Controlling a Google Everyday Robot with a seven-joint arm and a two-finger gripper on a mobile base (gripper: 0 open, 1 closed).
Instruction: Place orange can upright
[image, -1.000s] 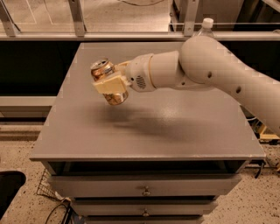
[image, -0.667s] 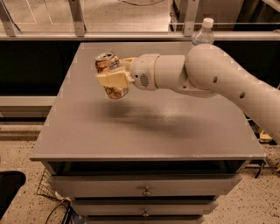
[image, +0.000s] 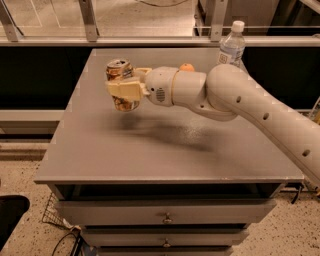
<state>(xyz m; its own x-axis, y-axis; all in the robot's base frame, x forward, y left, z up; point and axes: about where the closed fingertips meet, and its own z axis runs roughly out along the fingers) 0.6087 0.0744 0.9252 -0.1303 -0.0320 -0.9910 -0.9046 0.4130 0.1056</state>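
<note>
Gripping from the side, our cream-coloured two-finger gripper (image: 120, 89) is clamped around the middle of the small orange-brown and white mottled metal can (image: 119, 73). In the camera view we see the can standing upright in that grasp, its shiny silver top with the pull tab facing up. It hangs over the back left part of the flat grey surface (image: 150, 155), and its base appears to be well clear of the top, with a soft shadow beneath. Our white jointed arm (image: 240, 100) reaches in from the right, crossing above the surface. Behind the arm's wrist we glimpse a round orange fruit (image: 186, 67), partly hidden. A clear plastic water bottle with a white cap (image: 231, 46) stands upright near the back right corner, well apart from the can.
</note>
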